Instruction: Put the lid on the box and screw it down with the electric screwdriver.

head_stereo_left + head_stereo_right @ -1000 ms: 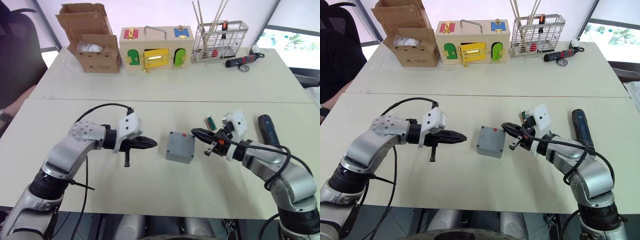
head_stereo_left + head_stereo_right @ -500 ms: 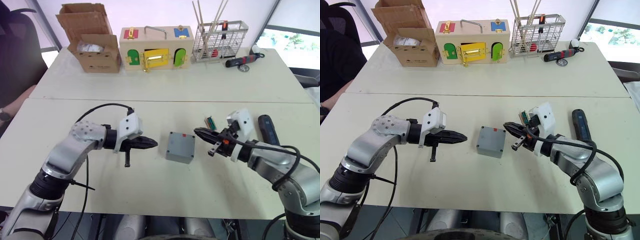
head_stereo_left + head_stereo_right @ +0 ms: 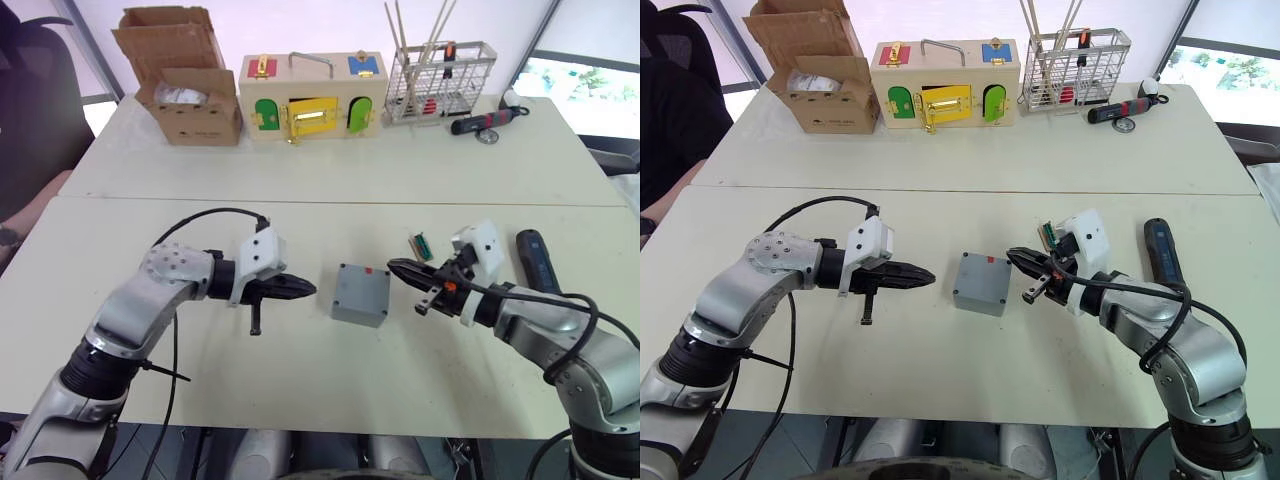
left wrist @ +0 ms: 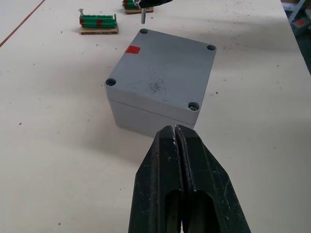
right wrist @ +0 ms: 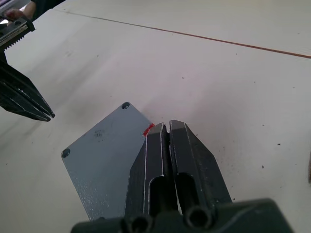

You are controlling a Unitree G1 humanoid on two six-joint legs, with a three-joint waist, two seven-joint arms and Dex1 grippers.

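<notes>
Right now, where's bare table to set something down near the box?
Bare: the strip in front of the box, between both grippers, and the middle band behind it. Crowded: back edge, around the cardboard box, wooden box and wire rack.

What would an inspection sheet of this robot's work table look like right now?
Surface: two pale tables pushed together, lightly speckled.
Job's things: lid already sits on the box; electric screwdriver lies near the right arm.
Clutter: cardboard box, wooden box with coloured doors, wire basket, red-and-black hand tool, green terminal blocks.
Grippers: left gripper shut and empty, beside the box; right gripper shut and empty, on the box's other side.
Cables: black cable looping over the left arm, another over the right arm.
Surroundings: black chair, window.
</notes>
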